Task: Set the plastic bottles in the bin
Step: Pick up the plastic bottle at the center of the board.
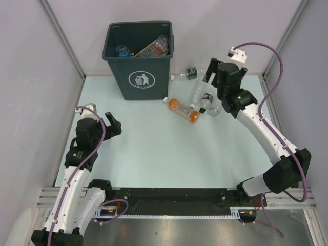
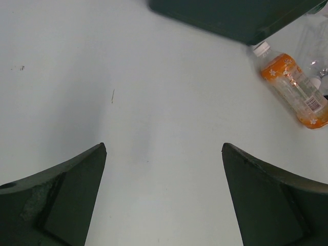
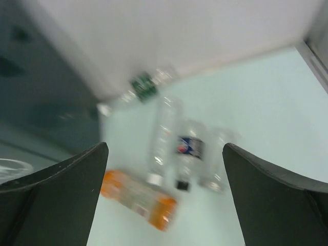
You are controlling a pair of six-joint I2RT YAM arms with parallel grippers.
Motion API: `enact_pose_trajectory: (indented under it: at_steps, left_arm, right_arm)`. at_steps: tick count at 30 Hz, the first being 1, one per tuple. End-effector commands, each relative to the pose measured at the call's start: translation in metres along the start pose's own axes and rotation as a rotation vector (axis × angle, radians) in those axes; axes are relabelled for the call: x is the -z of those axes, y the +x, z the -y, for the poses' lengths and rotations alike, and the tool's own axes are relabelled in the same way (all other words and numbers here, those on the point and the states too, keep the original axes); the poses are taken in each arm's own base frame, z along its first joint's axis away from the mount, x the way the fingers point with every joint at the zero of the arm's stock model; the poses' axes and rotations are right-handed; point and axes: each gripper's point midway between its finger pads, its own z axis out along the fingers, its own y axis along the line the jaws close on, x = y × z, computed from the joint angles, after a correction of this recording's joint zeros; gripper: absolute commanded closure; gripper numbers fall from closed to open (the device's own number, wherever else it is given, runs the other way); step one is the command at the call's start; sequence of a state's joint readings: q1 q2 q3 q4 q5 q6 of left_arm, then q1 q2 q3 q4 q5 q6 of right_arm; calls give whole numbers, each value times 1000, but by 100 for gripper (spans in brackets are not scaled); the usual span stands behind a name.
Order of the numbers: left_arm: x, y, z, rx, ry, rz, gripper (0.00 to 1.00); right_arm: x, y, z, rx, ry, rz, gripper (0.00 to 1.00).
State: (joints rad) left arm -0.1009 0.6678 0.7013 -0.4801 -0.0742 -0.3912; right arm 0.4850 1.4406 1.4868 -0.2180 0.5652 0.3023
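The dark green bin (image 1: 137,60) stands at the back left of centre with several bottles inside (image 1: 154,47). On the table to its right lie an orange-labelled bottle (image 1: 183,110), a clear bottle with a white cap (image 1: 195,95), a blue-labelled clear one (image 1: 206,101), another clear one (image 1: 216,109) and a green-labelled one (image 1: 190,73). My right gripper (image 1: 212,77) is open and empty, above this group; the right wrist view shows them blurred, the orange one (image 3: 138,199) nearest. My left gripper (image 1: 111,124) is open and empty over bare table; its view shows the orange bottle (image 2: 293,89).
White walls close the table in at the back and both sides. The bin's base (image 2: 236,18) fills the top of the left wrist view. A black rail (image 1: 169,197) runs along the near edge between the arm bases.
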Motion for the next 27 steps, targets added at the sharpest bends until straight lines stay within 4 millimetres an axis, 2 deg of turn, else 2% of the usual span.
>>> enact_pose_trajectory:
  at_steps: [1,2,6,7,9,10,17,19,20,26,27]
  left_arm:
    - [-2,-10,5,5,28,30,0]
    - [-2,-10,5,5,29,29,0]
    - [-5,-9,5,6,29,21,0]
    - [-5,-8,6,5,34,19,1]
    - [-6,-9,6,6,34,19,0]
    - [-5,-9,6,6,34,19,0]
    - [-4,-8,5,7,28,21,0]
    - [-5,-7,4,7,28,16,0]
    - [-5,-7,5,7,28,16,0]
    - [-5,-7,4,6,26,15,0]
    - [-5,-7,4,8,26,15,0]
  right_arm:
    - [5,50,66,-4,191,-179,0]
    - [3,56,81,7,233,-202,0]
    - [-4,87,116,22,338,-288,0]
    - [-9,102,118,16,331,-337,0]
    - [-16,116,131,-9,355,-379,0]
    - [-22,131,134,-15,352,-422,0]
    - [-53,185,146,-60,360,-537,0]
    - [-63,195,146,-90,345,-550,0]
    - [-68,206,148,-94,346,-572,0]
    - [-95,221,149,-123,339,-532,0]
    - [-99,228,149,-128,334,-542,0]
